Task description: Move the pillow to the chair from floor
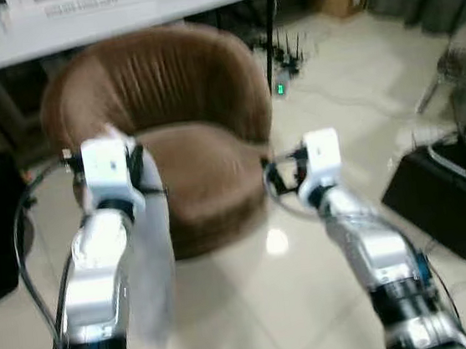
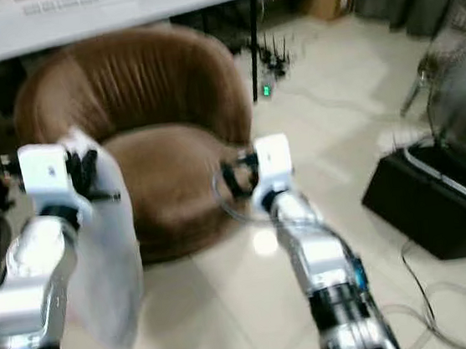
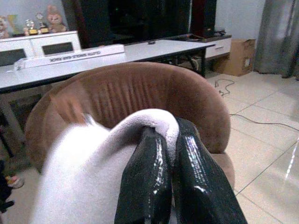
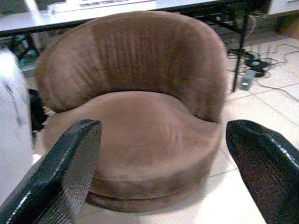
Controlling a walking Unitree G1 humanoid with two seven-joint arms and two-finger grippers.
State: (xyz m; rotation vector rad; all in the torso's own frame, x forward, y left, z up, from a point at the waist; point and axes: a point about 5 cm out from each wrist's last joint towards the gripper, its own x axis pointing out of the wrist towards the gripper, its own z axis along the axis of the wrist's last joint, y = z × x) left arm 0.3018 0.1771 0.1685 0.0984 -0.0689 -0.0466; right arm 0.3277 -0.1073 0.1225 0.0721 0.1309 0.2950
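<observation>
- The left tool [image 3: 161,140] is clenched on a fold of the white pillow [image 2: 108,264], which hangs limp below it, clear of the floor [image 1: 256,306] and just short of the chair [image 1: 207,169].
- The pillow's top edge bunches between the two black fingers [image 3: 145,182]; the grip looks thin, so a slow, even carry seems safer than a swing.
- The chair seat [image 4: 140,135] lies ahead of the left tool and a little toward the right tool, with the curved backrest [image 3: 140,88] beyond it.
- Judged step: bring the hanging pillow forward over the seat, then let go.
- To do it well, lift the left tool enough that the pillow's lower end clears the seat's front rim; otherwise the cloth may drag and fold down toward the floor.
- Release only once most of the pillow rests on the cushion, toward the backrest, so it does not slide off the front.
- The right tool [image 4: 163,168] is released, its fingers spread wide, aimed at the seat's front and holding nothing; it could steady the pillow's free end if needed.
- A desk [image 1: 113,11] stands beyond the chair; cables [image 1: 287,59] lie on the floor off to the right tool's side, away from the path.
</observation>
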